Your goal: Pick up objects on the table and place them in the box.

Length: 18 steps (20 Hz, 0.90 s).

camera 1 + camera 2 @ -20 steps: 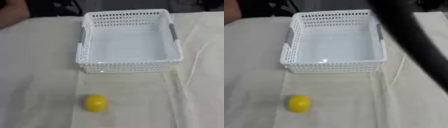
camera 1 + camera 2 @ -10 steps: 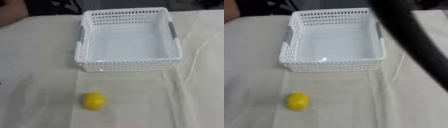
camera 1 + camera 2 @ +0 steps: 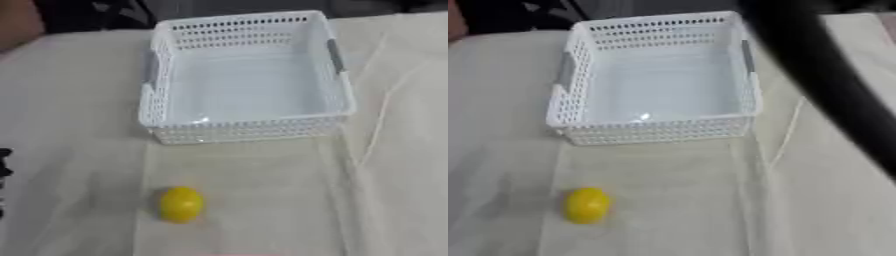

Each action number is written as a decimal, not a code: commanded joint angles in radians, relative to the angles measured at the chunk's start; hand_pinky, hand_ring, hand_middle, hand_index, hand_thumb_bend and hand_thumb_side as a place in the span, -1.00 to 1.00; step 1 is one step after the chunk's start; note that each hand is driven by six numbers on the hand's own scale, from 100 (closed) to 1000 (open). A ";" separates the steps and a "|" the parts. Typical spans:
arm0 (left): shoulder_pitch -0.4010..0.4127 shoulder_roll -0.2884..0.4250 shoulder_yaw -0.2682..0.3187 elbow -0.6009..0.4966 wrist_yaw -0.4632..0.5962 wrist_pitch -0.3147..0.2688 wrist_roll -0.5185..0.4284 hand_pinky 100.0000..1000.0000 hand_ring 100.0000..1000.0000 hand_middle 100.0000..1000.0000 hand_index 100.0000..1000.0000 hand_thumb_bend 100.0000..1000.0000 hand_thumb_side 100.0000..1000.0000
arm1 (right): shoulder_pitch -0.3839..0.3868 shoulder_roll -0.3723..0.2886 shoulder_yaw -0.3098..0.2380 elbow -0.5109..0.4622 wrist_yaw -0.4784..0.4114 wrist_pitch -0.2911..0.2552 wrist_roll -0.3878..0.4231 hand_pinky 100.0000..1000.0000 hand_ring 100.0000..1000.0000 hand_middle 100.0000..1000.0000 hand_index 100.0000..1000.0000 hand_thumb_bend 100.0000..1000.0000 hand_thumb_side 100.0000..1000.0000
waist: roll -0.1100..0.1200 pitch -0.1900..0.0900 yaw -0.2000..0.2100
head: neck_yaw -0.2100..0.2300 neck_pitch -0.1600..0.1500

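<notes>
Near the front of the desk (image 3: 70,100), on the pale cloth, sits the one thing I have left to move — a small yellow lemon-like object (image 3: 181,203). It rests by itself, well apart from the white perforated basket (image 3: 245,131) that stands in for the box, further back and a little to the right of it. From what I can see, the basket holds nothing so far, so I judge the task to be at its very start.

My right arm (image 3: 824,85) crosses the right eye view as a dark diagonal bar from the top toward the right edge; its hand is out of view, so I can't say how its fingers are set. At the far left edge of the left eye view there is a small dark shape (image 3: 4,170) — probably part of my left hand — but too little shows to tell whether the fingers are apart or together.

The yellow object lies toward my left side with bare cloth around it, so a reach from the left looks the shorter one. Being rounded, it may roll if I nudge it before closing on it.
</notes>
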 commanded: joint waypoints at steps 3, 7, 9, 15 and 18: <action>-0.078 0.130 -0.081 0.025 -0.095 0.019 -0.054 -0.18 0.26 0.56 0.72 -1.00 0.14 | 0.016 -0.020 -0.007 -0.003 0.013 0.002 0.005 -0.19 0.05 0.28 0.37 -1.00 0.72 | -0.002 -0.020 -0.008 | -0.001 -0.021; -0.158 0.121 -0.137 0.055 -0.168 0.113 -0.131 -0.23 0.25 0.58 0.72 -1.00 0.09 | 0.021 -0.027 -0.007 -0.003 0.016 0.000 0.011 -0.19 0.05 0.28 0.37 -1.00 0.72 | -0.005 -0.027 -0.014 | 0.007 -0.021; -0.185 0.091 -0.160 0.055 -0.206 0.161 -0.162 -0.26 0.23 0.57 0.71 -0.90 0.06 | 0.022 -0.030 -0.006 -0.005 0.019 0.000 0.013 -0.19 0.05 0.28 0.37 -1.00 0.72 | -0.006 -0.029 -0.017 | 0.011 -0.020; -0.213 0.034 -0.220 0.042 -0.283 0.237 -0.253 -0.32 0.19 0.54 0.70 -0.28 -0.16 | 0.021 -0.031 -0.009 -0.008 0.025 0.003 0.016 -0.19 0.05 0.28 0.37 -1.00 0.72 | -0.004 -0.027 -0.021 | 0.014 -0.011; -0.213 0.074 -0.241 0.049 -0.279 0.234 -0.271 -0.34 0.16 0.51 0.67 -0.18 -0.18 | 0.019 -0.031 -0.009 -0.009 0.026 0.005 0.015 -0.19 0.05 0.28 0.37 -1.00 0.72 | -0.001 -0.025 -0.022 | 0.012 -0.007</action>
